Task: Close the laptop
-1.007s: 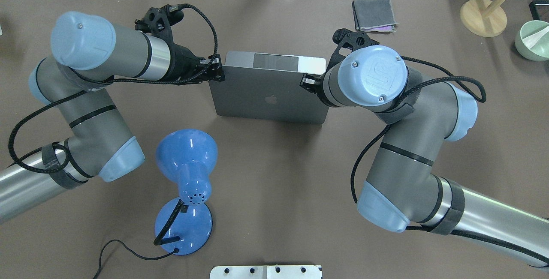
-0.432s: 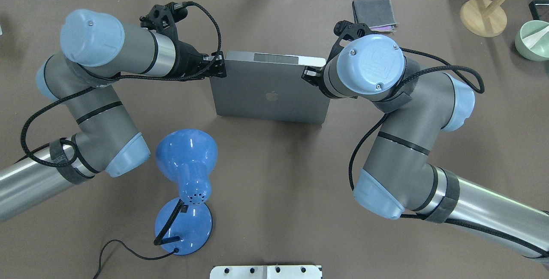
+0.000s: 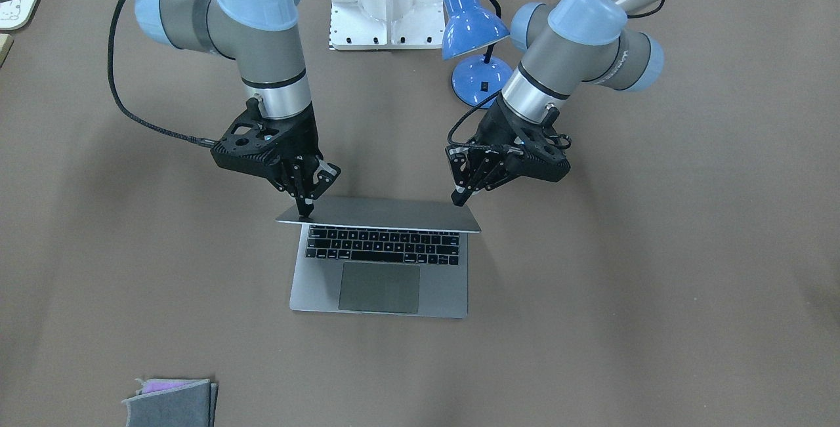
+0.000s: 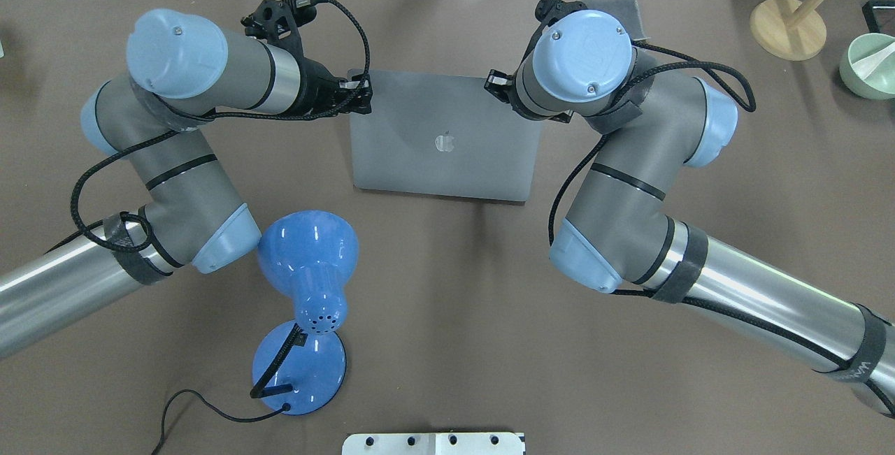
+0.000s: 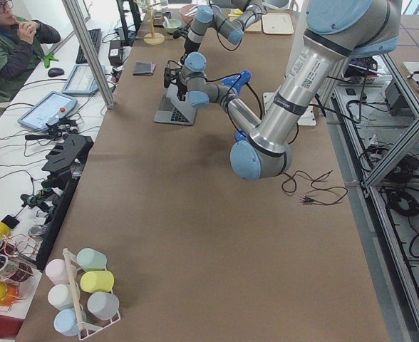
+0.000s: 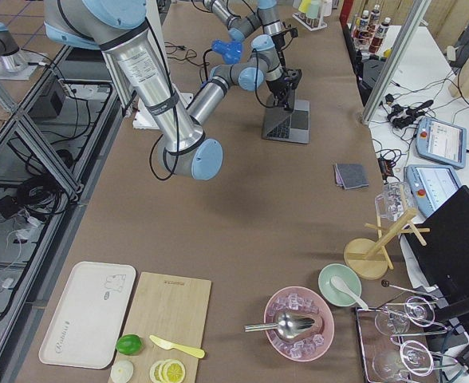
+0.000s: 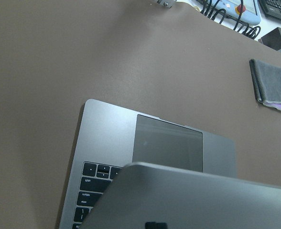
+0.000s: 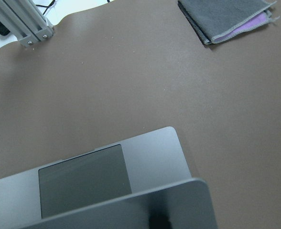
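Observation:
The grey-silver laptop (image 3: 380,283) lies open at the table's middle, keyboard and trackpad showing. Its lid (image 4: 447,137), with the light apple logo, leans far forward over the keyboard. My left gripper (image 4: 360,95) is shut, its tip against the lid's far left corner; it also shows in the front view (image 3: 459,201). My right gripper (image 4: 498,86) is shut, its tip on the lid's far right corner, and also shows in the front view (image 3: 305,210). Both wrist views show the lid's edge (image 7: 198,195) (image 8: 131,212) above the trackpad.
A blue desk lamp (image 4: 308,280) with its cable stands close to my left forearm. A folded grey cloth (image 3: 170,401) lies beyond the laptop. A wooden stand (image 4: 786,25) and a green bowl (image 4: 867,63) are at the far right.
Both grippers have moved away from the robot's base with the lid's top corners. The lid has tipped further down and now hides the laptop's base in the overhead view.

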`<state>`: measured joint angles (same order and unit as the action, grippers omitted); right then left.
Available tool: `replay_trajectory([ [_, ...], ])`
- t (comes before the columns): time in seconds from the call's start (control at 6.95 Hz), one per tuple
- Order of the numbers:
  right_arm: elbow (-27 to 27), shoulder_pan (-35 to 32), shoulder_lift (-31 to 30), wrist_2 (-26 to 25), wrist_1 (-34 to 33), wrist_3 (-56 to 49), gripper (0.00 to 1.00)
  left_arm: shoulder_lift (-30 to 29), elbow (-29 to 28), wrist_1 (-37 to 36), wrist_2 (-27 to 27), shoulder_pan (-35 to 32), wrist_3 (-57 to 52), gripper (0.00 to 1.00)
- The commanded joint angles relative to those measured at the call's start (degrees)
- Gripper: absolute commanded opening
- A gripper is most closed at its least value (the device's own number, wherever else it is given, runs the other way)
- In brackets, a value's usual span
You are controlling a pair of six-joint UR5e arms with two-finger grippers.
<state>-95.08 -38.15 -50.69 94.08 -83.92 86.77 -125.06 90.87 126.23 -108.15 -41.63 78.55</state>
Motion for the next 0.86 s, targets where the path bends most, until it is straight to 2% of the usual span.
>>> replay_trajectory([
  [0.0,5.8,-1.3,3.1,0.3,1.9,-0.2,0.00,-2.3,-3.8,0.1,0.0,-0.7,-0.8,0.00],
  [0.29,9.6,-1.6,3.5,0.3,5.8,-0.5,0.00,-6.8,-10.9,0.3,3.8,-1.3,-3.2,0.00],
  [0.72,14.0,-1.5,5.8,0.3,6.7,-0.5,0.00,-11.9,-20.6,0.6,6.6,-2.1,-4.4,0.00],
])
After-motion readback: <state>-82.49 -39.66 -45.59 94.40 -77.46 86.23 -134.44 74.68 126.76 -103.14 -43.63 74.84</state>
